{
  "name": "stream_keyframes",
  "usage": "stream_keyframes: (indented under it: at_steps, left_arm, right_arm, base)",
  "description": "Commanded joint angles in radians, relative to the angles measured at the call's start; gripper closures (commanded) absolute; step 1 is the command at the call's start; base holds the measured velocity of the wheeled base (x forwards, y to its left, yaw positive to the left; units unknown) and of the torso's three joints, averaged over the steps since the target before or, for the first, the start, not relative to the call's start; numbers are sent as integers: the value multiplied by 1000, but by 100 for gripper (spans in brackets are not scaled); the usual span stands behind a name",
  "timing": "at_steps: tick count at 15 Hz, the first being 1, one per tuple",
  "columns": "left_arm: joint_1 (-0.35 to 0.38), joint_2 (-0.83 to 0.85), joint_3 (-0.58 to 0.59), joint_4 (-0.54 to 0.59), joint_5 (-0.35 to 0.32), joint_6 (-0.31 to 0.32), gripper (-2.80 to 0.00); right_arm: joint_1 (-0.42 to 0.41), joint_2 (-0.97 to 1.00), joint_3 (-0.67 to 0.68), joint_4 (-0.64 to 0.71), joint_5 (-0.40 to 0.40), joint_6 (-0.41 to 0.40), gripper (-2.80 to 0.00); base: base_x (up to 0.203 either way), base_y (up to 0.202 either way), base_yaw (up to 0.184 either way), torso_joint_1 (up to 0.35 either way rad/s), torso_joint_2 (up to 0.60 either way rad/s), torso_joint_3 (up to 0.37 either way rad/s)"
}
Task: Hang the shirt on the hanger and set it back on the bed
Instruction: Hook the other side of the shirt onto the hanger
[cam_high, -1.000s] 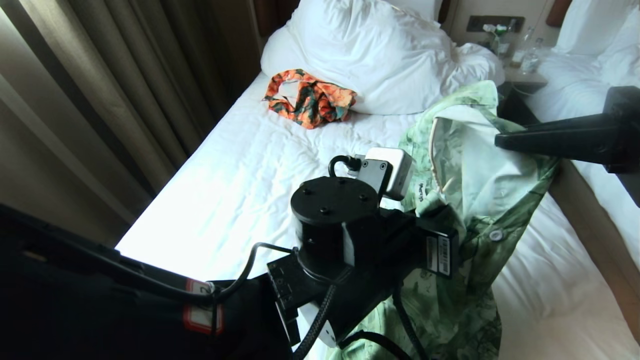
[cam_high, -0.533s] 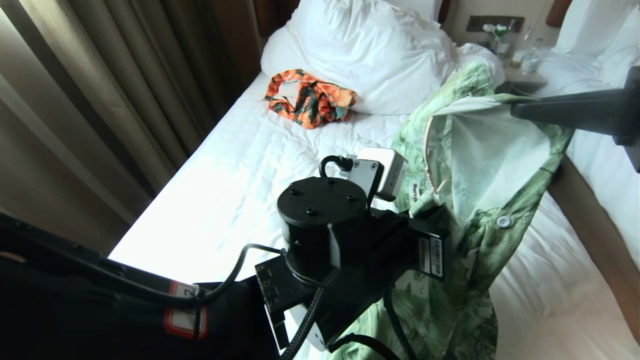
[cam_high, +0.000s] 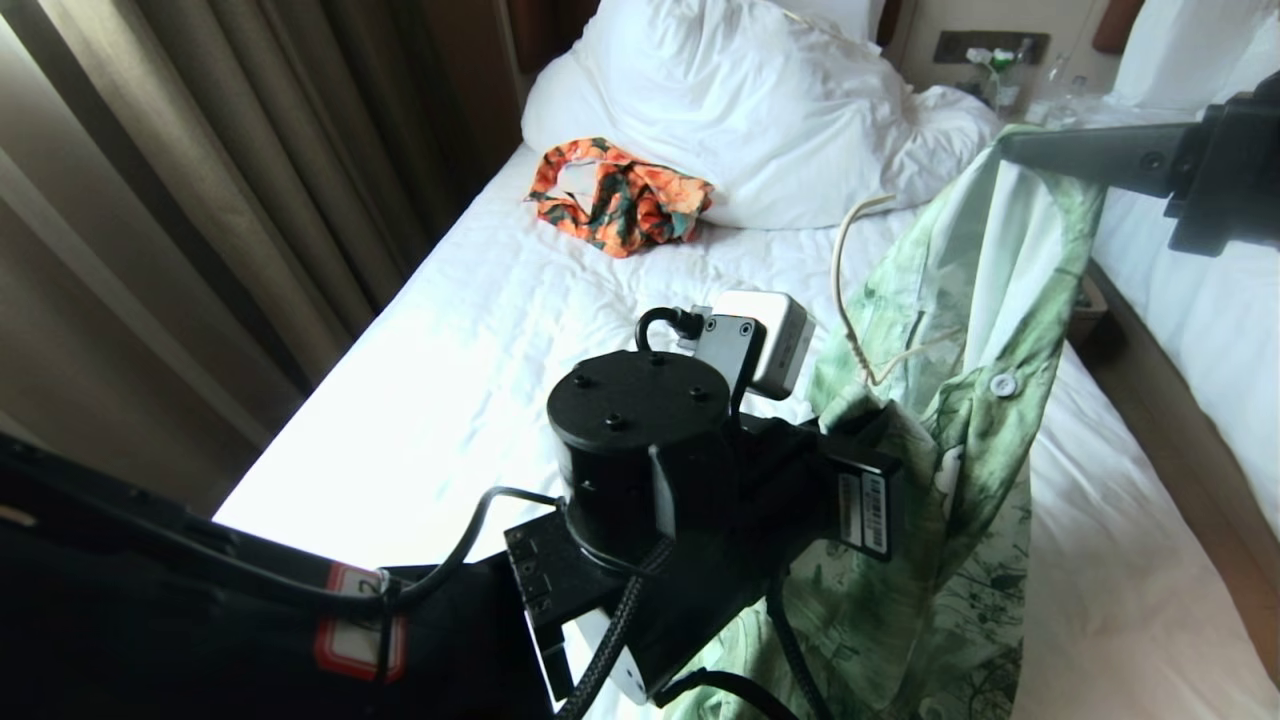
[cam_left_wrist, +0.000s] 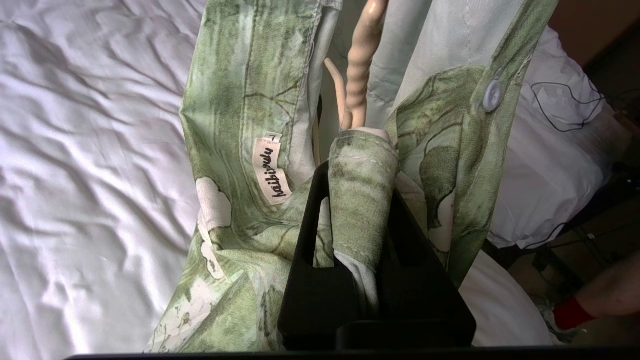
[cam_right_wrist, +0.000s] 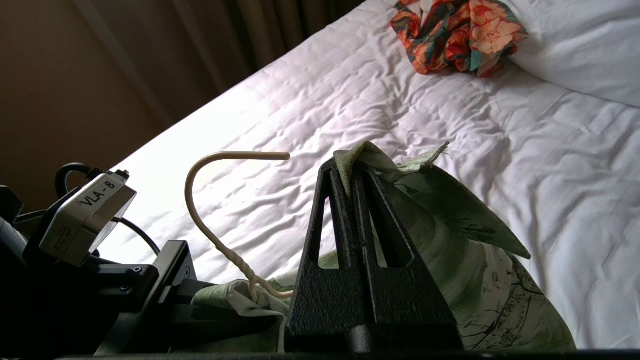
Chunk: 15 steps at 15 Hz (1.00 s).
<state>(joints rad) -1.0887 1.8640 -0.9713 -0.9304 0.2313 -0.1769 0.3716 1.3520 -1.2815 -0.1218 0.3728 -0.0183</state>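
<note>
Your left end effector (cam_left_wrist: 362, 210) is clamped on the shirt (cam_high: 960, 480) at the collar beside the hanger (cam_high: 845, 270); farther out, your right end effector (cam_high: 1010, 150) pinches its raised edge above the bed (cam_high: 480, 330).

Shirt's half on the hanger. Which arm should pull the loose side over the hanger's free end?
Right, probably. The right gripper already pinches the shirt by a raised edge above the bed, free to drape it. The left gripper is clamped on fabric at the hanger neck, so it should just hold steady.
</note>
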Motion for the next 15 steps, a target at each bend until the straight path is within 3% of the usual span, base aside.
stream_keyframes:
  at_steps: [1,7,15]
  left_arm:
    - [-3,0,-3,-5,2,-1,0]
    - [-16,1,-17,-5,1,-1,0]
    - [-16,12,-17,-5,0,-3,0]
  right_arm:
    - [32,16,-1,1,3,-1,0]
    - [209,13,28,57,-5,-4,0]
    - [342,-86,50,277,20,-1,0]
  base:
    - [0,0,0,0,0,0]
    - [0,0,0,0,0,0]
    - [0,0,0,0,0,0]
